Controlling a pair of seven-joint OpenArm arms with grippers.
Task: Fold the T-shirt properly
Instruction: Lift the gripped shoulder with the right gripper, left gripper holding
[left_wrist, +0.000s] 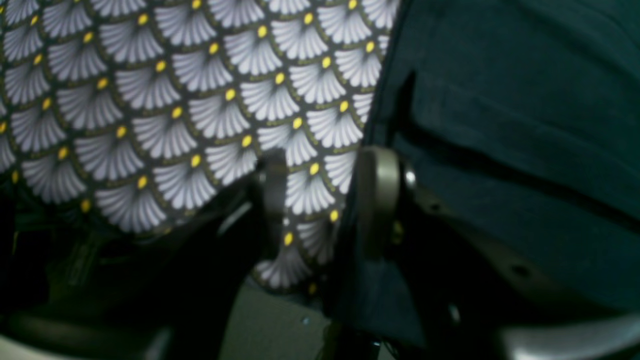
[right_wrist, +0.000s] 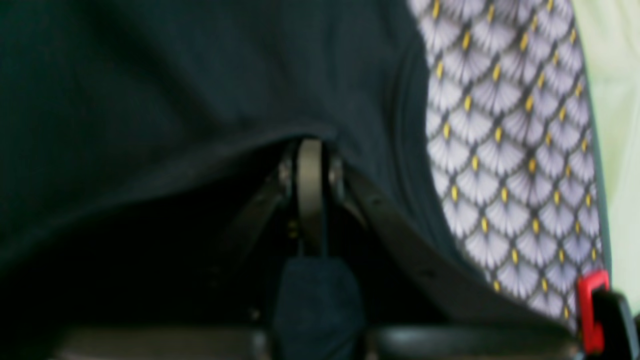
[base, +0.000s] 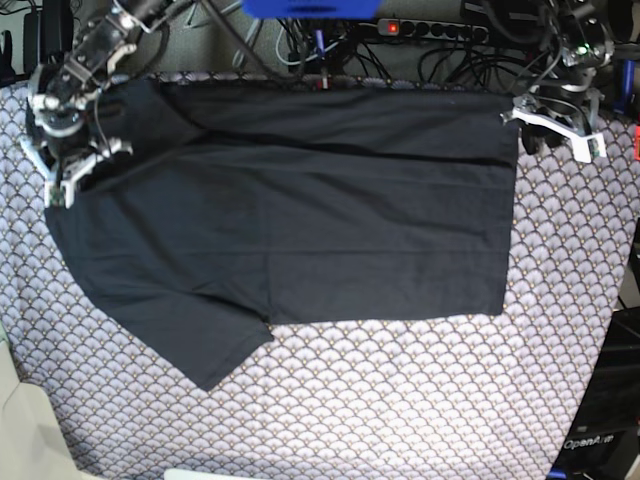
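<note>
The black T-shirt (base: 300, 220) lies partly folded on the grey scallop-patterned cloth (base: 400, 400), one sleeve pointing toward the front left. My right gripper (base: 60, 178) sits at the shirt's far left edge. In the right wrist view its fingers (right_wrist: 310, 170) are pressed together with a fold of the T-shirt (right_wrist: 150, 90) pinched and draped over them. My left gripper (base: 553, 135) stands at the shirt's far right corner. In the left wrist view this gripper (left_wrist: 325, 195) is open, with patterned cloth (left_wrist: 150, 100) showing between the fingers. The T-shirt's edge (left_wrist: 500, 125) lies against one finger.
A power strip (base: 430, 30) and tangled cables run along the back edge behind the cloth. A blue object (base: 310, 8) hangs at the top. Patterned cloth lies bare in front of the shirt. A pale surface (right_wrist: 615, 100) borders the cloth beside my right gripper.
</note>
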